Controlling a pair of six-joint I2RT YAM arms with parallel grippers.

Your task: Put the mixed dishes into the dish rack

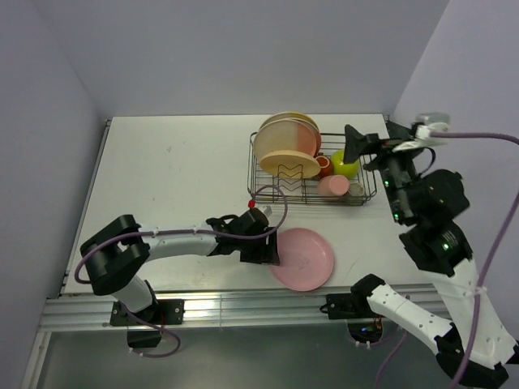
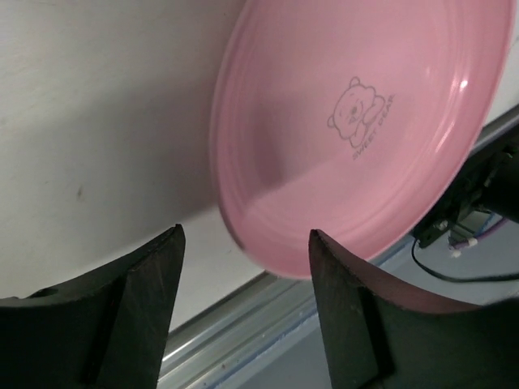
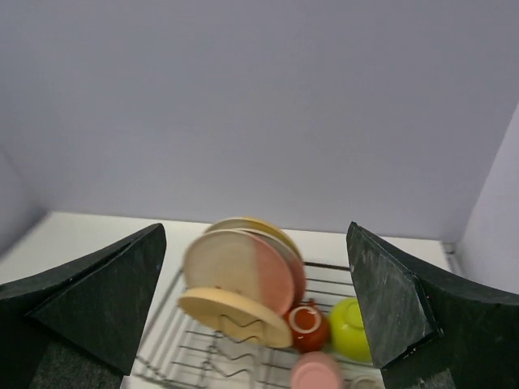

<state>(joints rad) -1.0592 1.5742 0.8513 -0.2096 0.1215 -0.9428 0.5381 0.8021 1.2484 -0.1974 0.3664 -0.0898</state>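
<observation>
The dish rack (image 1: pixel 284 188) is sitting at about 1 o'clock on the tabletop (image 1: pixel 178 170), and most of the load is already showing inside it. The round plates (image 3: pixel 239 275) are leaning among the prongs at the rack's 10 o'clock end. The dark red mug (image 3: pixel 308 324) is resting near the middle, the lime-yellow bowl (image 3: pixel 355 328) at 3 o'clock, and the salmon-pink tumbler (image 3: pixel 316 374) at 5 o'clock. A small pale item is lying just beside the tumbler, too small to name with certainty.

The one dish showing outside the rack is the pink plate (image 1: pixel 304 259), which is lying flat at about 5 o'clock on the tabletop, close to the near edge.

The left gripper (image 2: pixel 245 243) is reaching in at the plate's 9 o'clock side. Its jaws are standing apart with the plate's rim between them, and I cannot tell whether either finger is touching it yet. The right gripper (image 3: pixel 256 235) is hovering above the rack's 3 o'clock end with its jaws spread wide and nothing in them.

By my judgement the task is nearing its end: gripping, lifting and slotting this last plate is what is left.
</observation>
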